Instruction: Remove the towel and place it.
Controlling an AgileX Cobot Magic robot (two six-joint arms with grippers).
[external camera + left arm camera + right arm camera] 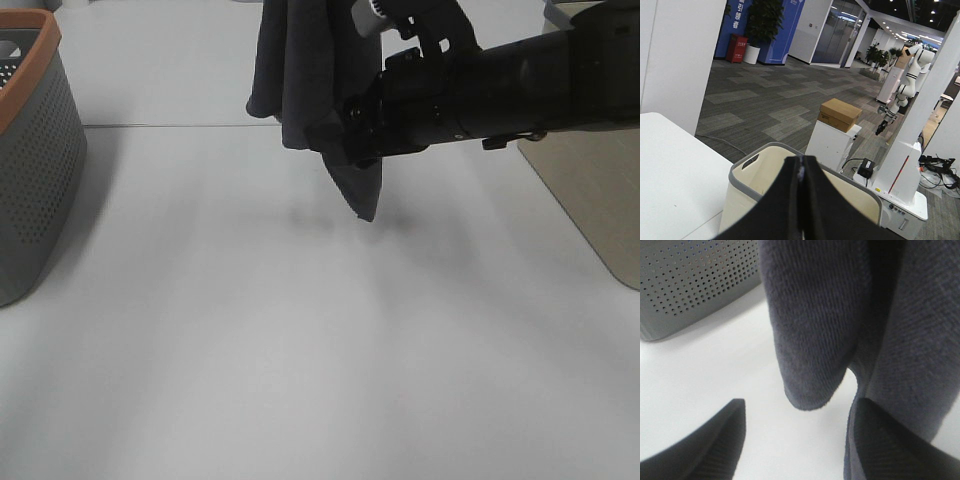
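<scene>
While its two dark, ribbed fingers stood spread wide apart, the right gripper (pixel 800 409) clamped nothing: a rounded fold of the towel (pixel 300 70) hung down into the gap between them, and another fall of the cloth lay against one finger (pixel 890 445). Behind the gripper the right arm (pixel 500 85), a thick black cylinder with bolted brackets, reached in nearly level from the right of the high view and across toward the middle, its tip buried in the cloth. The towel was dark charcoal with a fine corded plush pile; it hung in soft vertical folds, its lowest corner pointing down over the table (pixel 300 350), and its top ran out of the picture, so I could not tell what carried it. The table was smooth, matte and white. A grey basket (pixel 35 170) with perforated plastic walls and an orange rim stood at the table's left edge, well apart from the towel. The left gripper (pixel 801 167) was clenched, its black fingers pressed flat together with nothing between them, poised above a pale basket (pixel 747 162) with a rounded grey rim and a slot handle.
</scene>
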